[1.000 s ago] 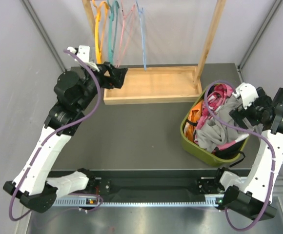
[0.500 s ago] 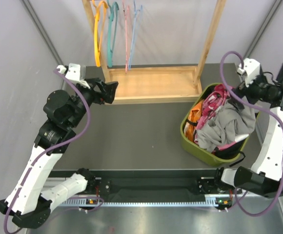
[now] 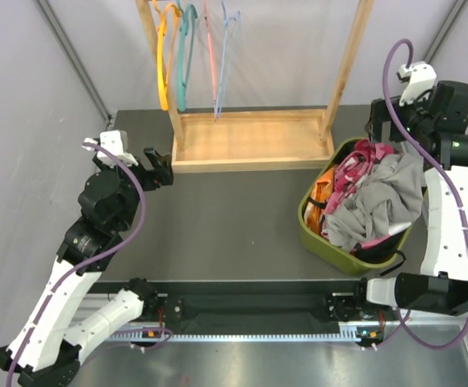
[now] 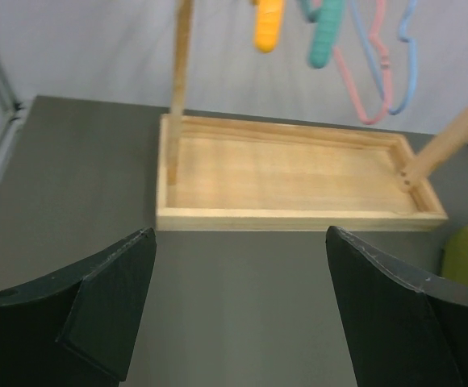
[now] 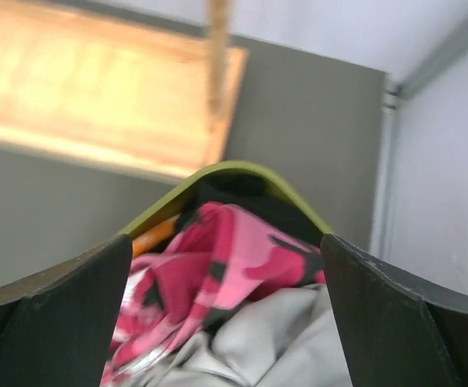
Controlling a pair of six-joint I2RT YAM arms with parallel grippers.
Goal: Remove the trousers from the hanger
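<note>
Several trousers lie heaped in a green basket (image 3: 311, 234) at the right: light grey (image 3: 379, 201) on top, pink floral (image 3: 355, 165), orange (image 3: 321, 192), and black (image 5: 250, 197) at the far rim. Bare hangers, orange (image 3: 163, 56), teal (image 3: 184, 48), pink (image 3: 210, 56) and blue (image 3: 227, 48), hang on the wooden rack. My left gripper (image 3: 157, 161) is open and holds nothing, left of the rack's base tray (image 3: 250, 141). My right gripper (image 3: 377, 121) is open and holds nothing, raised over the basket's far edge. In the right wrist view its jaws frame the pink floral (image 5: 234, 250) and grey (image 5: 274, 339) cloth below.
The rack's two wooden posts (image 3: 347, 60) rise from the tray at the back of the dark table. Grey walls close in on both sides. In the left wrist view the tray (image 4: 290, 169) lies ahead, with bare table between it and the fingers.
My left arm has drawn back from the rack toward the near left, its jaws widening. My right arm has risen from over the basket to its far side. The hangers have swung.
</note>
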